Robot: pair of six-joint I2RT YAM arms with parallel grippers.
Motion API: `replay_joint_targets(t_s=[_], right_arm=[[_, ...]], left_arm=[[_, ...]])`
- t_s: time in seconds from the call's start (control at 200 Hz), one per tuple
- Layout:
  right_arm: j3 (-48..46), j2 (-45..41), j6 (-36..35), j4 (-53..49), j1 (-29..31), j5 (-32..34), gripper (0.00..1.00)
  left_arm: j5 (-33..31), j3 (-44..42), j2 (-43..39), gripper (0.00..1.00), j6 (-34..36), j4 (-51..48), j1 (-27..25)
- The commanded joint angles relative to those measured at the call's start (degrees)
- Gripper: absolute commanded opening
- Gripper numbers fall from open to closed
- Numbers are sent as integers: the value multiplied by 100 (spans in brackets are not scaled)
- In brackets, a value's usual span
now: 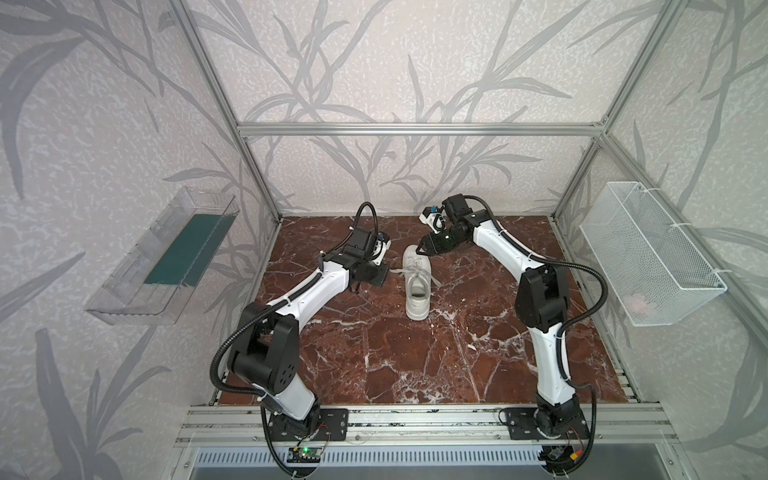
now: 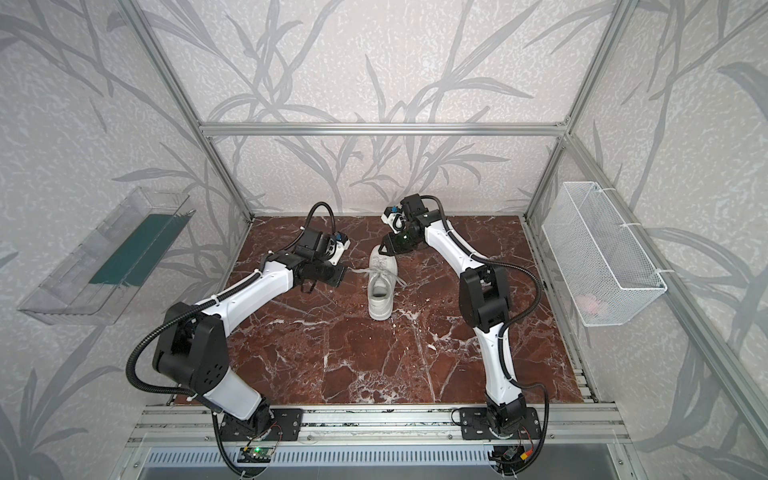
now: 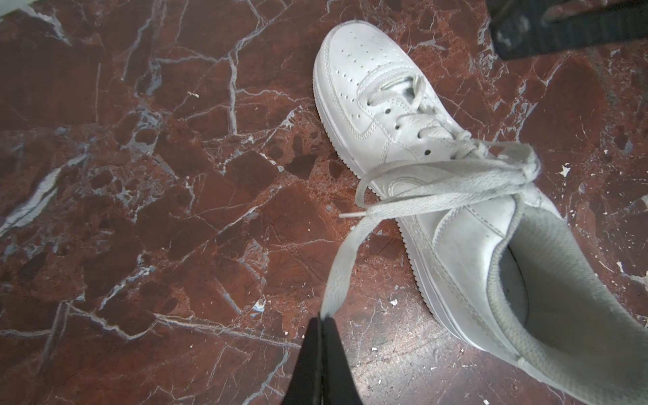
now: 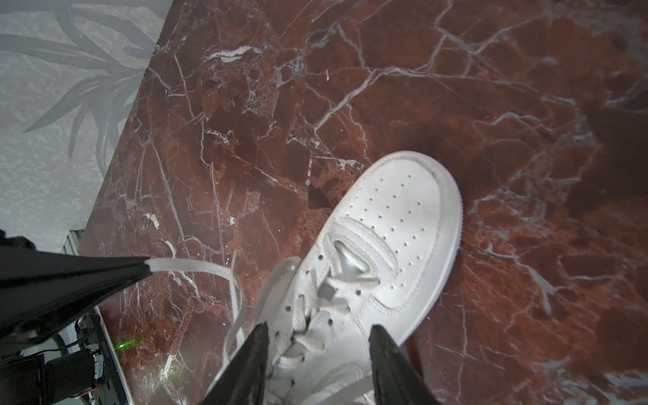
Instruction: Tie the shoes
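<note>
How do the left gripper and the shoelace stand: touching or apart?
Touching. The left wrist view shows the left gripper pinched shut on the shoelace, which disappears between its closed tips.

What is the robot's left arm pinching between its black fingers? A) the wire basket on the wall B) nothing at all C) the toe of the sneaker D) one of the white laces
D: in the left wrist view the left gripper is closed on the end of a white lace that runs back to the sneaker.
</note>
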Motion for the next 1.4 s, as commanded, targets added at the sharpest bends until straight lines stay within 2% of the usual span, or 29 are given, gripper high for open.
replay_joint_targets(t_s=[0.0,0.15,0.28,0.81,1.11,1.29,1.395], right_arm=[[849,451,-331,-1221,185,227,48],[2256,1174,-650,-2183,417,758,48],[3100,1595,-763,-2677,521,813,48],[2328,1296,-1231,-2365,720,590,48],[2284,1213,-1248,-2338,742,588,29],[1858,862,-1281,-1997,767,497,40],[1550,613,-1294,-1653,770,515,43]], left_arm=[[351,-180,-155,0,-182,29,15],[496,-492,-177,0,-353,249,18],[678,-605,-43,0,-387,309,22],[1142,-666,450,0,-692,585,189],[1468,-628,632,0,-828,701,373],[1651,-519,836,0,-885,698,392],[1713,-557,898,0,-916,748,392]])
